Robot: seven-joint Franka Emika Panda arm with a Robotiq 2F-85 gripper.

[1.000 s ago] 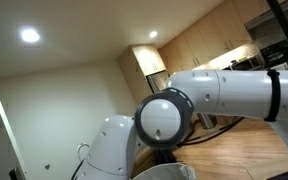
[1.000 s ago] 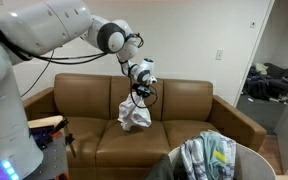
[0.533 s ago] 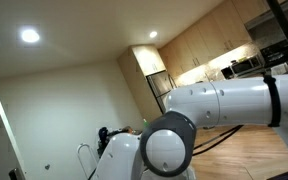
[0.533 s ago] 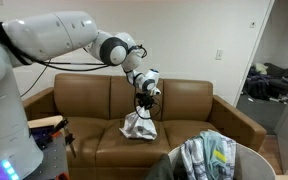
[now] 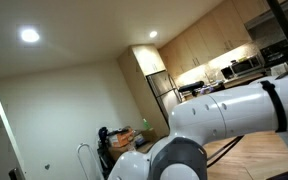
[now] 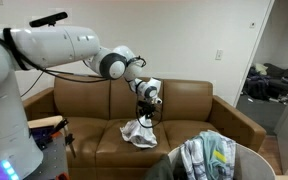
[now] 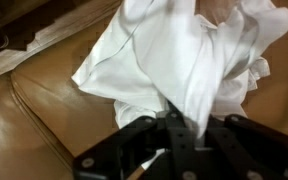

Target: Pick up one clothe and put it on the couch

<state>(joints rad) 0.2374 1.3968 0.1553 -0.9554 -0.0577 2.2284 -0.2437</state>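
Tool point(image 7: 179, 135) pinching white cloth point(image 7: 174, 50); cloth heaped on brown couch point(image 7: 44, 130) seat.

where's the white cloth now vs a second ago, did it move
Yes. The white cloth has come down: it hung in front of the couch backrest, and now rests on the seat cushion, still pinched by the gripper.

On my feeds I see 1 white cloth point(image 6: 137, 131), a caramel-brown leather couch point(image 6: 184, 105), a black gripper point(image 7: 174, 128) and a teal-and-white checked garment point(image 6: 206, 155).
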